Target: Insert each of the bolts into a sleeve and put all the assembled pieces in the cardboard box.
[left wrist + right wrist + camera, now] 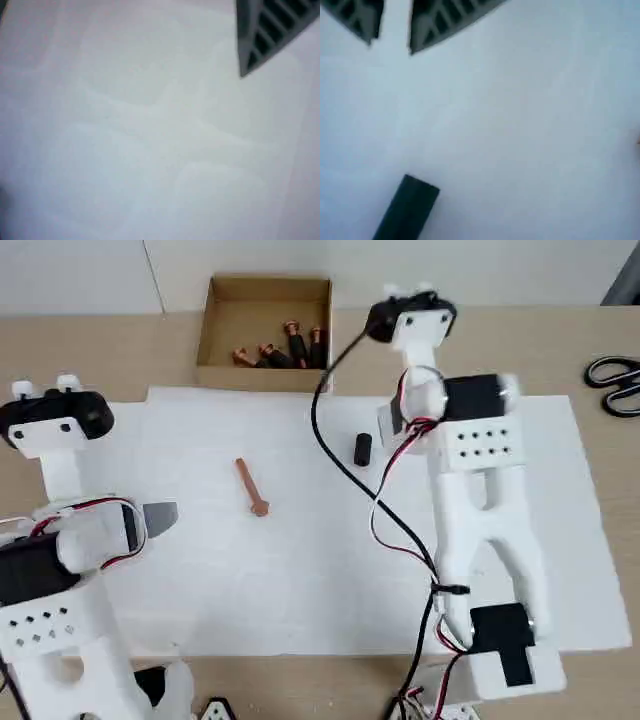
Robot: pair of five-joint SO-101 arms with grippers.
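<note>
A pale wooden tabletop (pixel 560 350) carries a white foam sheet (pixel 300 580), with the two white arms over its near corners. A pair of scissors (pixel 615 382) lies on the bare wood at the right edge.

The cardboard box (pixel 225 315) stands at the far side, touching the sheet's far edge. Several assembled pieces (pixel 280 352) lie in it, bunched along its near wall, their copper heads mostly toward the far side.

One loose bolt (pixel 251 486) lies flat near the middle of the sheet. Its long axis runs far to near with a slight slant, the head at the near end and the shank tip pointing toward the box. A black sleeve (pixel 363 449) lies to the bolt's right, well apart from it, its long axis also far to near.

The right hand (pixel 390 46) hovers just beside the sleeve, its jaws parted with nothing between them. The left hand (pixel 158 516) sits over the sheet's left part, well clear of the bolt; whether it is open or closed cannot be told.
</note>
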